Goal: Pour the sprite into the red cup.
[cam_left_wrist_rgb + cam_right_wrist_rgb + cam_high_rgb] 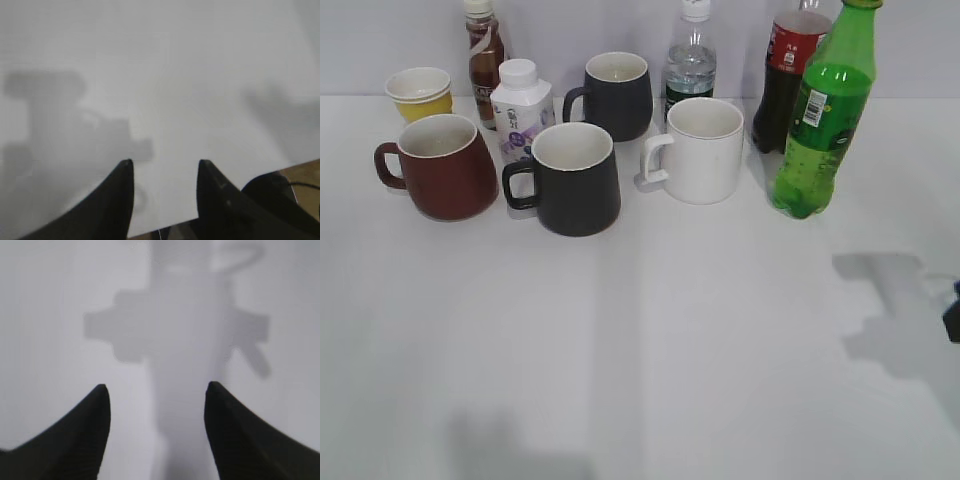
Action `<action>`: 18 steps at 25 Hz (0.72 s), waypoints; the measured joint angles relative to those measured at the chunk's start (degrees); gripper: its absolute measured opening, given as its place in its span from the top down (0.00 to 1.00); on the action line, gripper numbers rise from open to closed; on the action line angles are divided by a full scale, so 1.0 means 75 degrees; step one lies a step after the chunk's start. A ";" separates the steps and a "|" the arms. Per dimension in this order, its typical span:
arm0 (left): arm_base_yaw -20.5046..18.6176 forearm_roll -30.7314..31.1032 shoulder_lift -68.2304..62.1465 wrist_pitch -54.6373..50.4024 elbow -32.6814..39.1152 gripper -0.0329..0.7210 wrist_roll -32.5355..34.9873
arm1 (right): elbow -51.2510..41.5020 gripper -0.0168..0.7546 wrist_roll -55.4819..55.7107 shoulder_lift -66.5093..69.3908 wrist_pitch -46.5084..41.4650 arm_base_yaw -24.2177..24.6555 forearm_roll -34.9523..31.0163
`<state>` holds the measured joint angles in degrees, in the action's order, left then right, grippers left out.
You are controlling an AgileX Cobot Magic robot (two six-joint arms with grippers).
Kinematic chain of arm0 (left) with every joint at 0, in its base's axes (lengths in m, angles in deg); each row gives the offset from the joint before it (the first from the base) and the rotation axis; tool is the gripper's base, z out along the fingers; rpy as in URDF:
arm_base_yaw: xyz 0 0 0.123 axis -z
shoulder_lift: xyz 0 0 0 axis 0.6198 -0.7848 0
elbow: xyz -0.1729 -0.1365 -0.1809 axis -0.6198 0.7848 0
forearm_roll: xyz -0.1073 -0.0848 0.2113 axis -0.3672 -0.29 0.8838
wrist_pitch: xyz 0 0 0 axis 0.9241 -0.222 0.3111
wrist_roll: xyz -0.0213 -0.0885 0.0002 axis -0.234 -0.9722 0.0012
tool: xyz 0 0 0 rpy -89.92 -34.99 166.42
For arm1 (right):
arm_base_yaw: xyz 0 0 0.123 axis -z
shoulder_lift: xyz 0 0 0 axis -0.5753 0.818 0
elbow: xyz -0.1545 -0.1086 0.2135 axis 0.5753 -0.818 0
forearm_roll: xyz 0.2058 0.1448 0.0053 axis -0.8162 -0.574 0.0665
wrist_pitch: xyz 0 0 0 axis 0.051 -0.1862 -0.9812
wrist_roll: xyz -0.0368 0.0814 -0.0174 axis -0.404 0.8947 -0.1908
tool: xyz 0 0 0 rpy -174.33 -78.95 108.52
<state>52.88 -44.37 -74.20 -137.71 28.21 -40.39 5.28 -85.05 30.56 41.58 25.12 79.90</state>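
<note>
Start at the far left of your exterior view: the small yellow paper cup (419, 92) sits at the back, and just in front of it stands the red cup (441, 167), upright, handle pointing left, white inside showing. Behind and to its right you have a brown drink bottle (484, 55) and a white carton (521, 107), then a black mug (573, 178) in front with a second black mug (614, 95) behind it. Next comes the white mug (699, 150), with a clear water bottle (690, 60) behind it. Further right the cola bottle (786, 75) stands at the back, and the sprite (823, 115) stands just in front of it, capped, leaning slightly, well apart from the red cup.

Your left gripper (165, 165) is moderately parted over the bare white table (165, 75), holding nothing. Your right gripper (156, 389) is spread wider, also empty; the view beneath it is blurred, probably only shadow on the table.
</note>
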 joint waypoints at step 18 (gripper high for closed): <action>0.0006 0.0277 0.3661 0.0057 0.0653 0.57 0.0375 | -0.0960 0.40 -0.1011 -0.7412 -0.3239 0.0000 -0.1171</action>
<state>52.93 -42.29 -46.74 -137.28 33.11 -37.58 -1.92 -92.63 -25.03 17.29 25.12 71.12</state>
